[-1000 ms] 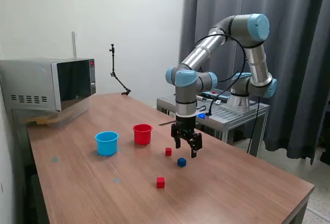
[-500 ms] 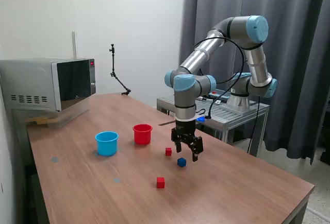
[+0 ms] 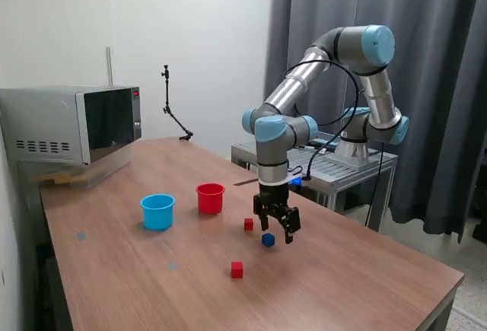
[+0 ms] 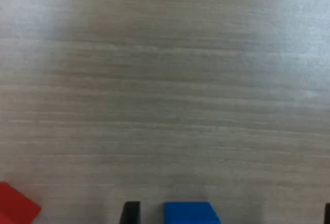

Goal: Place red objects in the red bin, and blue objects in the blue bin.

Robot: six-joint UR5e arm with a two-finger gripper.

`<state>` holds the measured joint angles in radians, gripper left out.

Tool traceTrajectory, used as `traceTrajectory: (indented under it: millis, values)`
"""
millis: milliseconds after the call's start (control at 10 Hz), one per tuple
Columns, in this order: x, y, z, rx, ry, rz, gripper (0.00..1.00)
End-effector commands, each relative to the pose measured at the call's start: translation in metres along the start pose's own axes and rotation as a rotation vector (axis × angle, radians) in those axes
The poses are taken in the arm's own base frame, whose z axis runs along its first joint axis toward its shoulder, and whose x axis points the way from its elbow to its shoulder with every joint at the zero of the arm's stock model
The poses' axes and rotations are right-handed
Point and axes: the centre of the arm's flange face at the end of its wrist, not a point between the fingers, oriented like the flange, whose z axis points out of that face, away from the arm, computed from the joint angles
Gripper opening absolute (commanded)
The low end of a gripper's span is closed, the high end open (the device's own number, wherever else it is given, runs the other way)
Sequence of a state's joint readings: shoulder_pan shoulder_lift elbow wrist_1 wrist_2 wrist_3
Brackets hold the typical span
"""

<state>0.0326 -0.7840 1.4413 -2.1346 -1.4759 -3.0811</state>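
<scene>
One dark blue cube (image 3: 268,240) rests on the wooden table (image 3: 342,270), and my gripper (image 3: 275,230) hangs open just above it. In the wrist view the same blue cube (image 4: 190,212) lies between the two dark fingertips (image 4: 131,211), close to one of them, with nothing held. A red cube (image 3: 248,224) sits just to the exterior view's left of the gripper, and its corner shows in the wrist view as well (image 4: 15,209). A second red cube (image 3: 237,270) lies nearer the table's front. The red bin (image 3: 211,198) and the light blue bin (image 3: 157,211) stand upright further to the exterior view's left.
A microwave (image 3: 72,125) stands on the table's far corner at the exterior view's left. A thin black stand (image 3: 173,114) rises at the table's back edge. Behind the arm is a grey metal cart (image 3: 335,165), with dark curtains beyond.
The gripper has come down a little and shifted slightly to the exterior view's right, closer over the blue cube. Cubes and bins have not moved.
</scene>
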Motion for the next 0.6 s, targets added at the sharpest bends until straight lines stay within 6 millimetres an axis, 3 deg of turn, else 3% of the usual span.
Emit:
traceTrajectory:
  millis: [0, 500]
  values:
    - [-0.0013, 0.0007, 0.0005, 0.000, 0.000, 0.001, 1.00]
    - [-0.0062, 0.0099, -0.0009, -0.011, 0.002, 0.006, 1.00]
